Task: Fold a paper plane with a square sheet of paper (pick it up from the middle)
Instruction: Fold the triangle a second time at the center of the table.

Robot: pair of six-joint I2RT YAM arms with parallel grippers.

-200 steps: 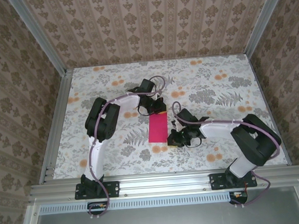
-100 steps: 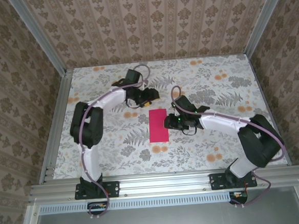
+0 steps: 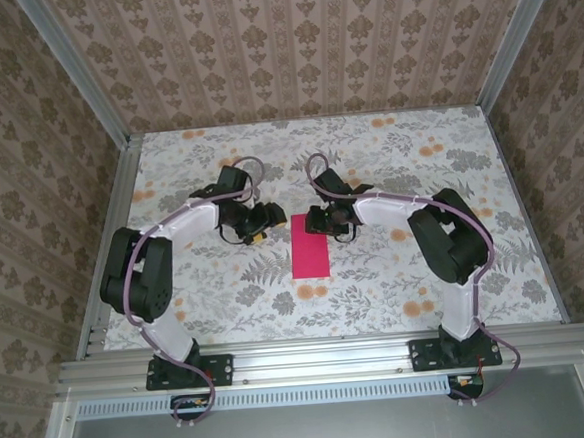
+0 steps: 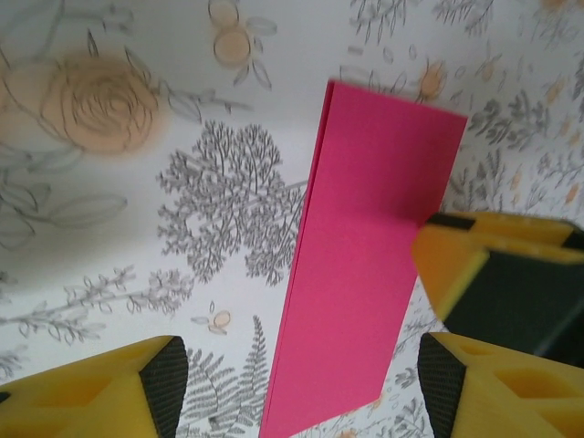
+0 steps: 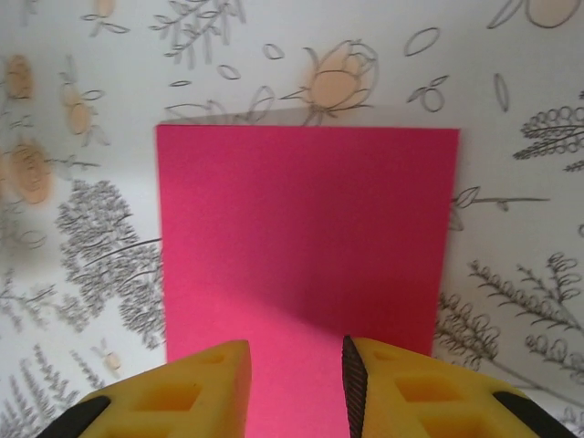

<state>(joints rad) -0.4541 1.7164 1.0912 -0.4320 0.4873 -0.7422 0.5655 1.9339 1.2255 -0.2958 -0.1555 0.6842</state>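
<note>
Magenta sheet (image 3: 310,245) is lying half-folded ahead of the right claw (image 5: 297,351) (barely parted, empty), left claw (image 4: 297,388) gaping alongside; corner-folding's probably coming next.

Sheet of paper (image 3: 310,246): one, magenta, at the middle of the table (image 3: 427,280). Arms: two, the left arm (image 3: 136,280) and the right arm (image 3: 454,243). Grippers: two, the left gripper (image 3: 269,224) and the right gripper (image 3: 318,220). Yellow fingers (image 5: 182,392): two per gripper.

Probably a lab test booth, aluminium frame (image 3: 322,355), wallpaper-print panels (image 3: 300,48), floral tablecloth (image 3: 409,171)
</note>
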